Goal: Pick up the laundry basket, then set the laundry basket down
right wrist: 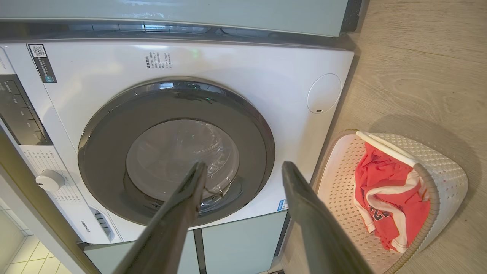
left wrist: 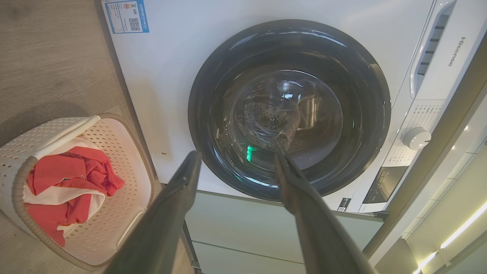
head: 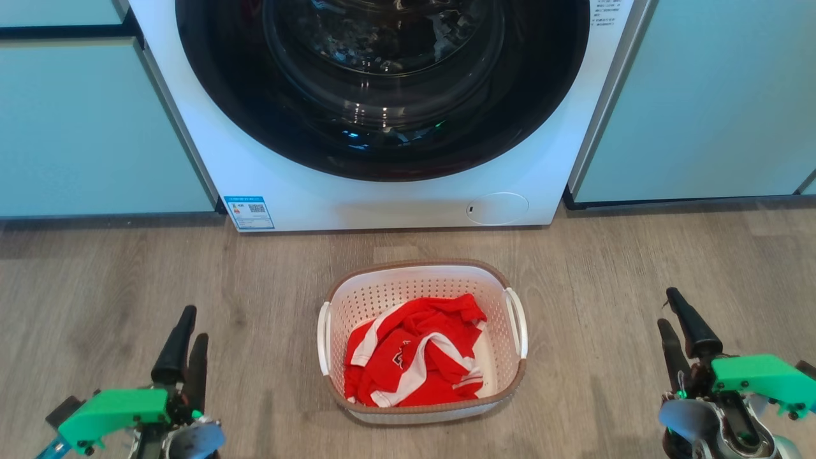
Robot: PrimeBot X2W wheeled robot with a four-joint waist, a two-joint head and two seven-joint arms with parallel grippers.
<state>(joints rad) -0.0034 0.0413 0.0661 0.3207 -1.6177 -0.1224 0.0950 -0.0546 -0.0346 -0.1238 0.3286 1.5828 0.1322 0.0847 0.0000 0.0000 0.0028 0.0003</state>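
Wood floor (head: 127, 274), laundry basket (head: 395, 293), washing machine (head: 306, 191)

The head view looks steeply down from above at the floor (head: 127, 287), facing the front of the washing machine (head: 306, 191). The laundry basket (head: 421, 271) sits mid-frame. The left claw (head: 194, 324) and right claw (head: 668, 307) rise from the bottom corners. Each wrist view sits lower and nearer, rolled sideways, looking along its own two spread fingers (left wrist: 167, 213) at the machine's round door (left wrist: 289, 110). All three views share that door, the basket and the floor before the machine.
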